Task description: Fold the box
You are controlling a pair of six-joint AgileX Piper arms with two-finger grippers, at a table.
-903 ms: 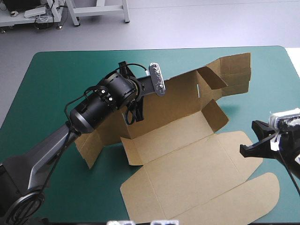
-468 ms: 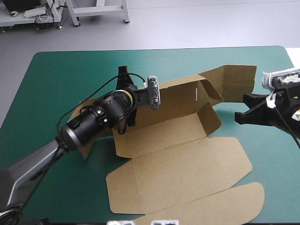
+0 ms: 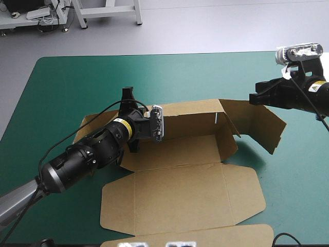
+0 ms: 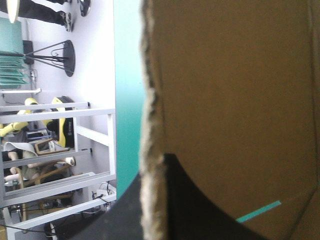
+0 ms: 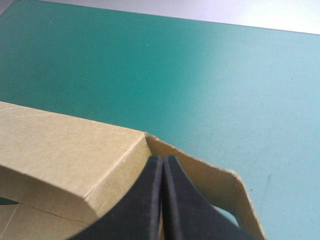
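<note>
The brown box point(image 3: 175, 149) sits partly raised at the middle of the teal-green counter point(image 3: 67, 87). Its back wall point(image 3: 190, 116) stands upright and its lid point(image 3: 180, 200) lies flat toward the near edge. Inside the shallow tray, only plain board shows, along with one black finger of the left gripper point(image 3: 129, 123), which straddles the back wall near its left end.

The left wrist view shows what the high view cannot: the wall's rough cut edge runs straight up between the fingers of the left gripper point(image 4: 152, 170). They are pinched on the box point(image 4: 235, 90) with a finger on each face, and a thin teal-green slot shows through the board.

At the box's right end, the right gripper point(image 3: 253, 98) hovers above the tilted end flap point(image 3: 267, 126). In its own wrist view, the right gripper point(image 5: 163, 159) has its fingers pressed together in one point. The tips only line up with the corner where wall and flap join on the box point(image 5: 60, 150), with no board seen between them and the open counter point(image 5: 175, 70) beyond.
</note>
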